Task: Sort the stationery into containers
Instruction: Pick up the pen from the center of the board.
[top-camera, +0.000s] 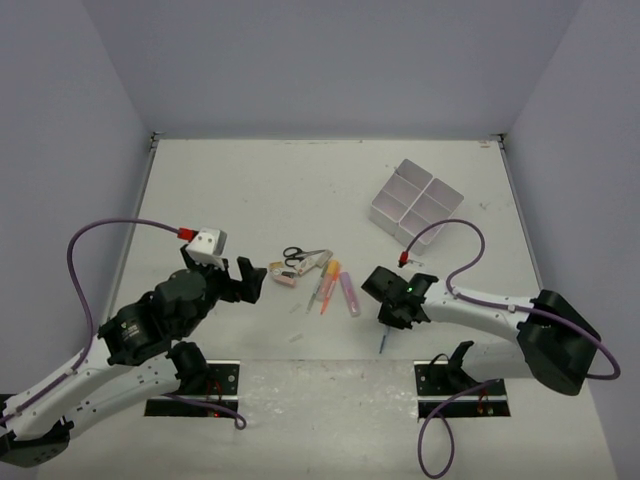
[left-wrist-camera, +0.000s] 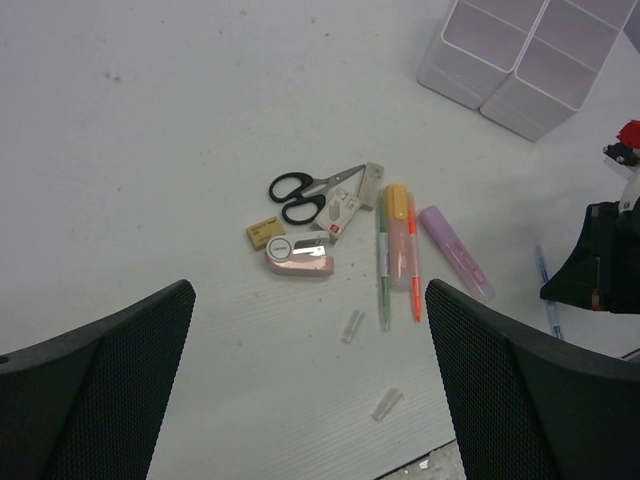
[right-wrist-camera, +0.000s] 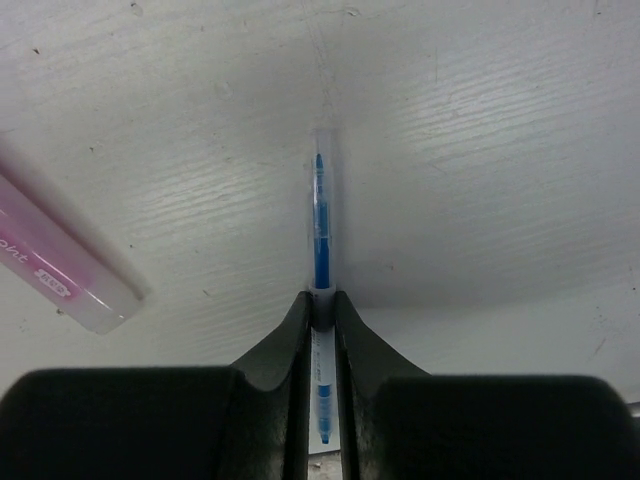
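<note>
Blue pen (right-wrist-camera: 319, 220), a thin clear-barrelled item of the stationery, is pinched between the two fingers of the right gripper (right-wrist-camera: 319, 300), which are closed across its barrel. In the right wrist view the pen's long axis runs straight away from the camera, in line with the fingers. One end projects beyond the fingertips and the other passes back between them. Whether the pen rests on the table (right-wrist-camera: 480, 120) or sits just clear of it cannot be told.

In the top view the white four-compartment box (top-camera: 385, 212) lies beyond the right gripper, toward the far right, well apart from it. The right arm is the nearer arm to the box. The judged next move is a lift and carry away from the bases, with the pen tilted so one end enters a compartment.

The left gripper (top-camera: 245, 280), fingers spread wide and holding nothing, hovers near the remaining pile: scissors (left-wrist-camera: 300, 195), purple marker (left-wrist-camera: 455, 250) and small items.
</note>
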